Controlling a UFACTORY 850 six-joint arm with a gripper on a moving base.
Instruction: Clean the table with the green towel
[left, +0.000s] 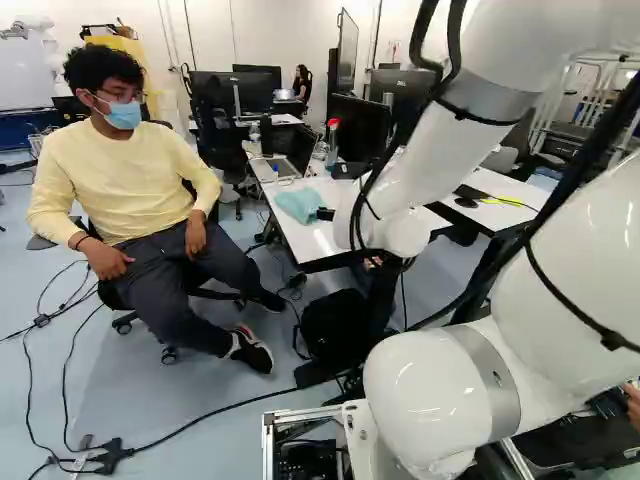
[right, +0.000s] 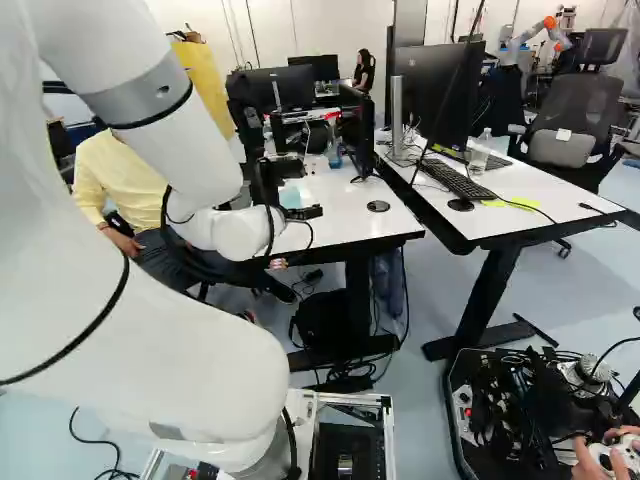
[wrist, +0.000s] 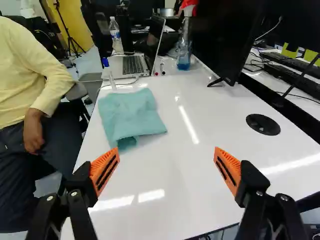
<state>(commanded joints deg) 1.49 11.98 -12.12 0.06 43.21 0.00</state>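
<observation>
The blue-green cloth towel (wrist: 131, 117) lay loosely spread, w/ a folded-under bit at its near end, on the glossy white bench (wrist: 190, 210), close to 1 long edge. The black two-finger gripper (right: 311, 190) hung over the same bench w/ its orange-padded fingers (wrist: 229, 164) wide open & nothing gripped btwn them. In the wrist view the towel was ahead of the gripper, off toward 1 finger rather than centred; couldn't tell if that fingertip touched it. Beyond the towel sat an open silver laptop (wrist: 132, 66), w/ a clear spray bottle w/ red-and-white head & blue liquid (wrist: 184, 47) next to it and a clear plastic water bottle (wrist: 115, 36) behind it, both upright. A black flat-screen monitor (wrist: 227, 35) stood on the far side from the towel, & a round black cable grommet (wrist: 263, 124) was set in the benchtop, well apart from the towel.
</observation>
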